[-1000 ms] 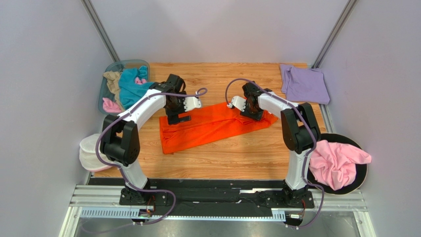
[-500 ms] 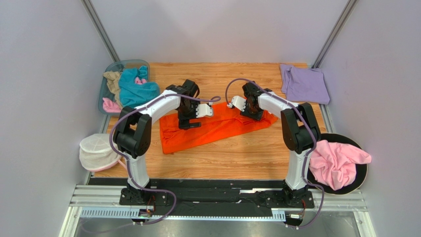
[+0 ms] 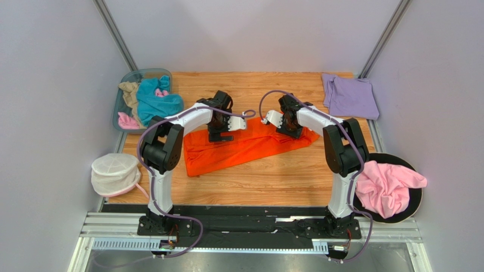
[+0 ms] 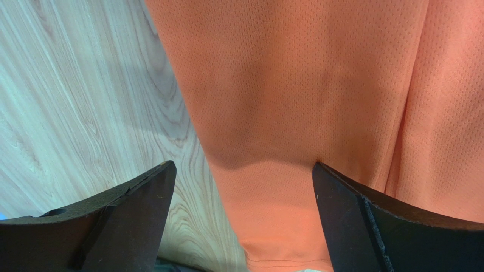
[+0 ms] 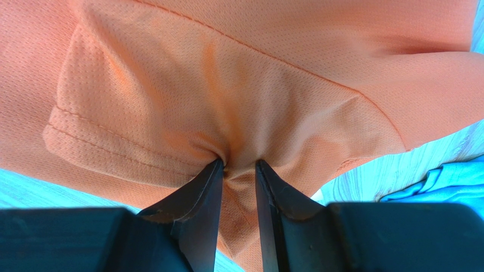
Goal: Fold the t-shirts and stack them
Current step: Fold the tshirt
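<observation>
Top external: we see a wooden desk (image 3: 272, 181) boxed by pale walls (image 3: 250, 34); mid-frame, our left claw (image 3: 220, 136) is spread over the orange t-shirt (image 3: 238, 152), our right claw (image 3: 291, 132) part open on it.

Left pincer (image 3: 220, 137) farther along orange t-shirt (image 3: 250, 148)

Robotics lab test cell. Plain pale walls (image 3: 51, 85) box in wooden table (image 3: 272, 181); metal struts (image 3: 117, 37) at far corners; left arm (image 3: 165, 147), right arm (image 3: 341, 147) bolted to aluminium rail (image 3: 113, 226) along near edge.
</observation>
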### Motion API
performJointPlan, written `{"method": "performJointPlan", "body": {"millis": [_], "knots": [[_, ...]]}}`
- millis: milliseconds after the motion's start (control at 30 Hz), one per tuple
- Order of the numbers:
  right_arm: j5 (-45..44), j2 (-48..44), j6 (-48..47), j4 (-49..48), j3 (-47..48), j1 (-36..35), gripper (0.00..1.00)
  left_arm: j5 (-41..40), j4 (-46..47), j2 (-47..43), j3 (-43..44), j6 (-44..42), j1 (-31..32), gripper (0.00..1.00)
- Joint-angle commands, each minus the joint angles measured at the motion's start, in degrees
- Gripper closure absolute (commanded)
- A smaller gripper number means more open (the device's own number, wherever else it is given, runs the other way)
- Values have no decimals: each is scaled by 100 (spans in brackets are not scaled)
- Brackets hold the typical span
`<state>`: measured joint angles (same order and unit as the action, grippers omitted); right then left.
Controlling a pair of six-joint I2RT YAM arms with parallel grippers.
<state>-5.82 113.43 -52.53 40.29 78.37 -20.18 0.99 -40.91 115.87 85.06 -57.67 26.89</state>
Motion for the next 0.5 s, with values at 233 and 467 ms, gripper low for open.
{"method": "performJointPlan", "body": {"millis": [233, 467], "knots": [[-6, 381, 33, 163, 38, 67, 68, -407, 206, -258, -708, -490, 140, 1], [-216, 803, 6, 312, 679, 155, 68, -618, 311, -653, -1351, -824, 316, 1]]}}
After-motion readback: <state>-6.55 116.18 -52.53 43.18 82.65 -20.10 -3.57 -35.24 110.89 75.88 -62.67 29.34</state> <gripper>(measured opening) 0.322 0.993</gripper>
